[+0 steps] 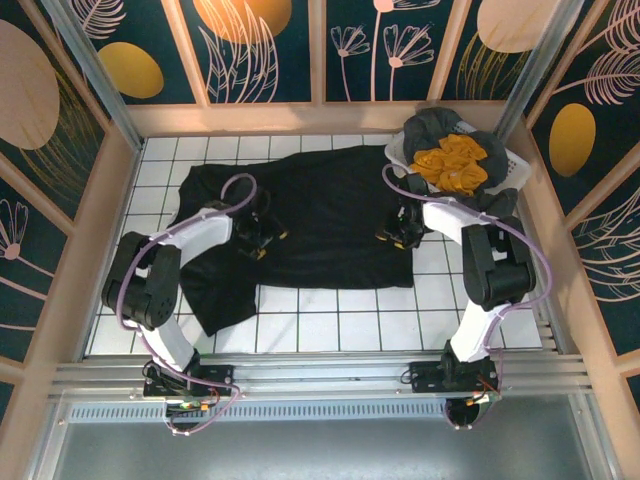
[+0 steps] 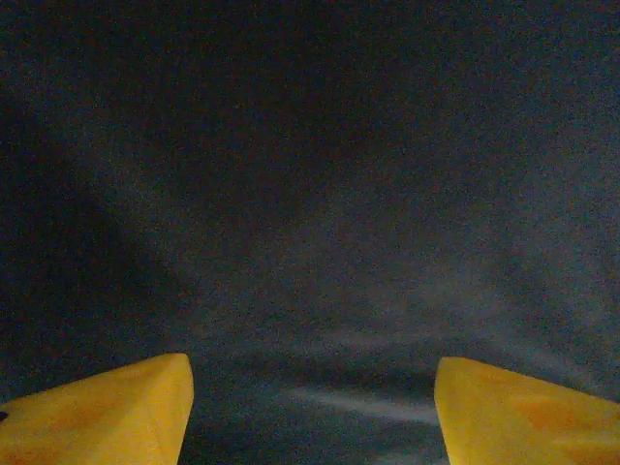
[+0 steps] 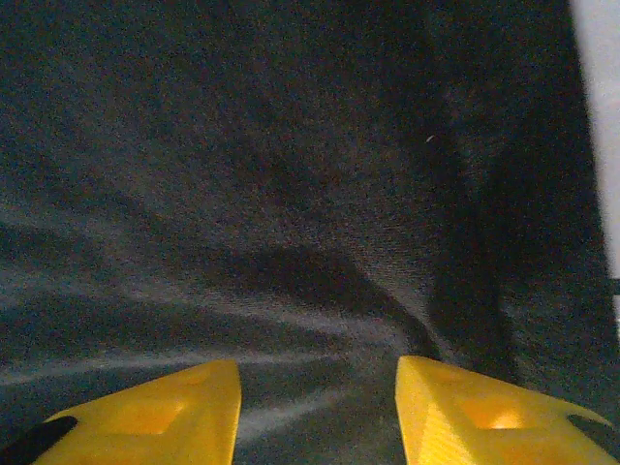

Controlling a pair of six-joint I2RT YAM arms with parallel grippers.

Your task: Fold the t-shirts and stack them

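A large black t-shirt (image 1: pixel 330 205) lies spread on the white tiled table (image 1: pixel 440 290), with one part trailing toward the front left. My left gripper (image 1: pixel 262 236) moves low over the shirt's left half. In the left wrist view its yellow fingers (image 2: pixel 107 412) stand wide apart over the dark cloth (image 2: pixel 310 213), so my left gripper (image 2: pixel 312 417) is open. My right gripper (image 1: pixel 398 228) sits on the shirt's right edge. Seen from the right wrist, my right gripper (image 3: pixel 318 412) is open over wrinkled black cloth (image 3: pixel 242 194). A mustard-yellow t-shirt (image 1: pixel 458 165) and a dark grey one (image 1: pixel 438 124) lie bunched in the basket.
A white lattice basket (image 1: pixel 518 168) stands at the back right corner. Wooden walls close in the table on the left, back and right. A metal rail (image 1: pixel 320 378) runs along the near edge by the arm bases. Bare white table (image 3: pixel 599 97) shows past the shirt's right edge.
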